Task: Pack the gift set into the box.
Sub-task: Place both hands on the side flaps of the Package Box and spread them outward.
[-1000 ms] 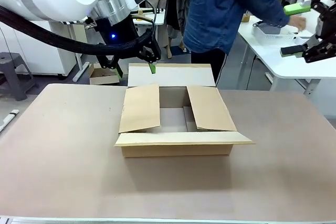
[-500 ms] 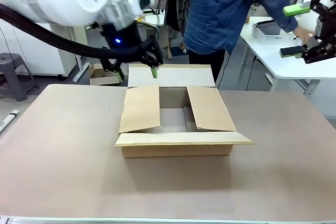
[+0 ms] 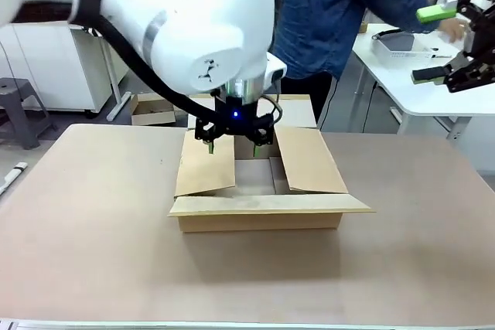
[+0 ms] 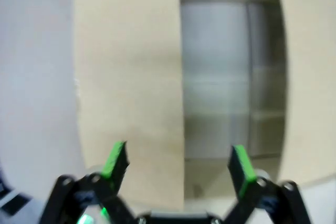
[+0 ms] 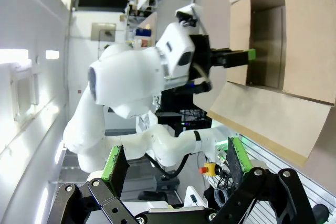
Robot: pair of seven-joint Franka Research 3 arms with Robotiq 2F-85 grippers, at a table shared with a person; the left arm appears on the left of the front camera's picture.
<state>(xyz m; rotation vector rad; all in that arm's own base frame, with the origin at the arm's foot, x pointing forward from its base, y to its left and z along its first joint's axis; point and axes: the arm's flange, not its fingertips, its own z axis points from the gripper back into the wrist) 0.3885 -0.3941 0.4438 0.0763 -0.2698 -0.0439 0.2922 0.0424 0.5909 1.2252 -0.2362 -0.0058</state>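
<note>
- Sitting about midway across the desk (image 3: 93, 253), nearer its far edge than its near edge, is the box (image 3: 255, 222), a wide brown carton with all four flaps unsealed.
- Its near flap (image 3: 271, 204) lies folded outward toward the desk's near edge, and the far flap (image 3: 298, 110) is turned out toward the far edge.
- The two side flaps (image 3: 207, 160) slope inward over the opening, leaving a gap between them where the box's cardboard floor shows.
- The left tool (image 3: 232, 145) hangs pointing down just above that gap, over the far part of the box, with its green-padded fingers (image 3: 210, 147) spread wide and nothing between them.
- In the blurred left wrist view, the left tool (image 4: 178, 161) straddles the inner edge of one side flap (image 4: 131, 77).
- Beyond the desk's far edge, a person (image 3: 332, 13) in a blue denim top leans toward a white side table (image 3: 418, 94) carrying a white basket (image 3: 398, 45).
- The right tool (image 3: 433, 44) is raised off the desk's far right corner, above the side table, with its fingers apart and empty.
- A small carton (image 3: 152, 110) sits on the floor past the far left corner.
</note>
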